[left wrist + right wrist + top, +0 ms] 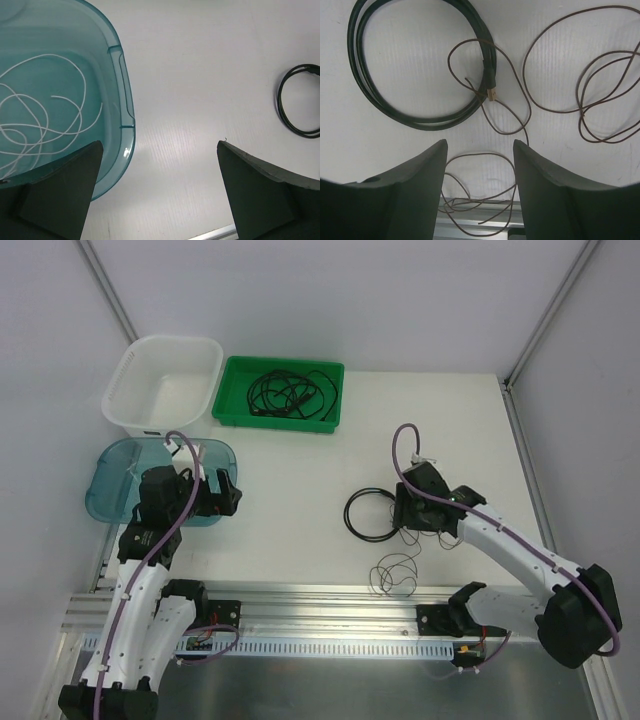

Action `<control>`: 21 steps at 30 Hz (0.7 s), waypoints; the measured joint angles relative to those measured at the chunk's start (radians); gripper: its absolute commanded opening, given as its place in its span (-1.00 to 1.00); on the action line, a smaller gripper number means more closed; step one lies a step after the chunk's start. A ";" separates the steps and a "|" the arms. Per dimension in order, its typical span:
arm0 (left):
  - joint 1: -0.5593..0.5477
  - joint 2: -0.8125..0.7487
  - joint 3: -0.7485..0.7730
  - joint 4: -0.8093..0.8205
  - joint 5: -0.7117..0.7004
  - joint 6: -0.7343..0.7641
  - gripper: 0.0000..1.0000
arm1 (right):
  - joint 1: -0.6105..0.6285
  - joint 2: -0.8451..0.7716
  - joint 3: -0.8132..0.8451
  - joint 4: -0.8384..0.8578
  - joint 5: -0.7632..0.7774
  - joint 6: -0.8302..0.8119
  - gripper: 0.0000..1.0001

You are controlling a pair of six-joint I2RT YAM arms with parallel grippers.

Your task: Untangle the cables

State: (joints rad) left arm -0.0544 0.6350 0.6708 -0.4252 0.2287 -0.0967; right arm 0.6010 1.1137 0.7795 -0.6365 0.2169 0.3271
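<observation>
Left gripper [159, 150]: jaws apart, over teal tub [127, 100] rim; white cord [84, 95] inside. Right gripper [480, 150]: jaws apart above brown wire [506, 133] crossing black cable coil [422, 122].

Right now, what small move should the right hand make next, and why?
Probably lower the open right hand onto the brown wire directly below it and pinch it. That wire loops across the black cable beside its plug, so the two look tangled there.
</observation>
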 measured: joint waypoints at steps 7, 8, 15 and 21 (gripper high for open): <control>-0.040 -0.036 -0.094 0.029 0.050 -0.031 0.98 | 0.041 0.154 0.039 0.038 -0.024 -0.017 0.07; -0.048 -0.038 -0.095 0.031 0.050 -0.032 0.98 | 0.060 0.183 0.063 0.039 -0.024 -0.023 0.07; -0.065 -0.039 -0.095 0.053 0.047 -0.034 0.98 | 0.210 0.402 0.229 0.110 -0.067 -0.066 0.06; -0.081 -0.039 -0.095 0.055 0.035 -0.034 0.98 | 0.271 0.585 0.306 0.127 -0.090 -0.103 0.05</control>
State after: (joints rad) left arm -0.1352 0.5957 0.5758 -0.3698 0.2634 -0.1307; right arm 0.8722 1.6989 1.0859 -0.5091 0.1265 0.2241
